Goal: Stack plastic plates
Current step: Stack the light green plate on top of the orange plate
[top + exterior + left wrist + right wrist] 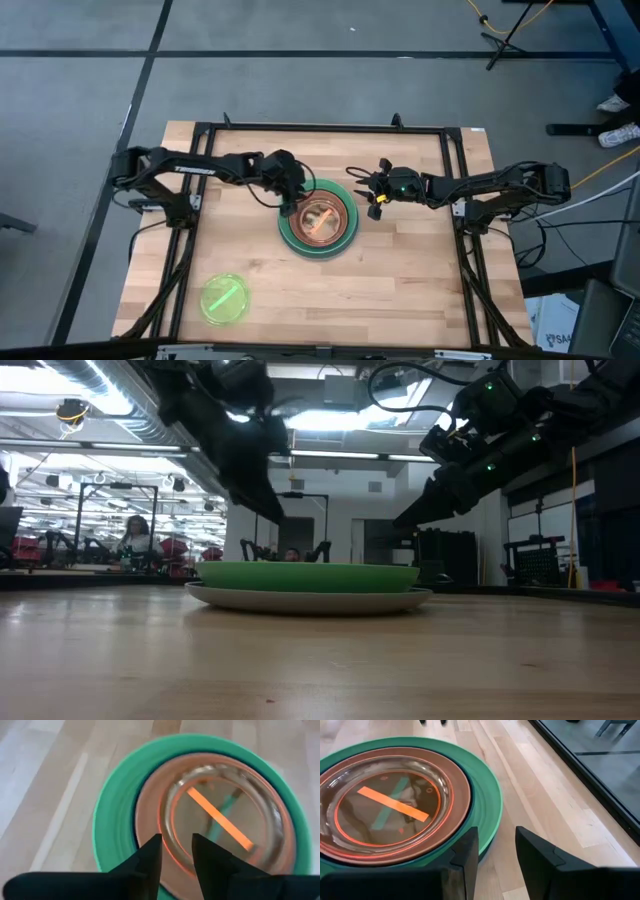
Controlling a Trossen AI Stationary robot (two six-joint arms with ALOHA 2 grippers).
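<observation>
While both arms reach inward over the wooden bench (400, 260), a stack of plastic plates (318, 222) sits at its middle, between the two end effectors. In the stack, a light green plate (487, 805) shows as the wide outer ring, with a grey plate (310, 599) beneath it visible in the low view. A dark teal rim (465, 827) peeks out just inside the green. A terracotta plate (457, 785) lies within that, and small translucent plates, the orange rim (390, 842) plainest, nest at the centre.

The left end effector (290, 196) hangs over the stack's edge on the left arm's side. Its fingers (150, 857) stand a narrow gap apart, with nothing between them and the terracotta rim showing through the gap.

The right end effector (376, 197) hovers just beside the stack on the opposite side, above bare wood. Its fingers (532, 850) are likewise apart and hold nothing, with the green rim just ahead of them.

A yellow-green plate (226, 298) lies alone near the bench's front left corner, well apart from the stack and both arms. In the low view both arms hang above the stack without touching it, and a person (134, 538) appears far off in the room behind.
</observation>
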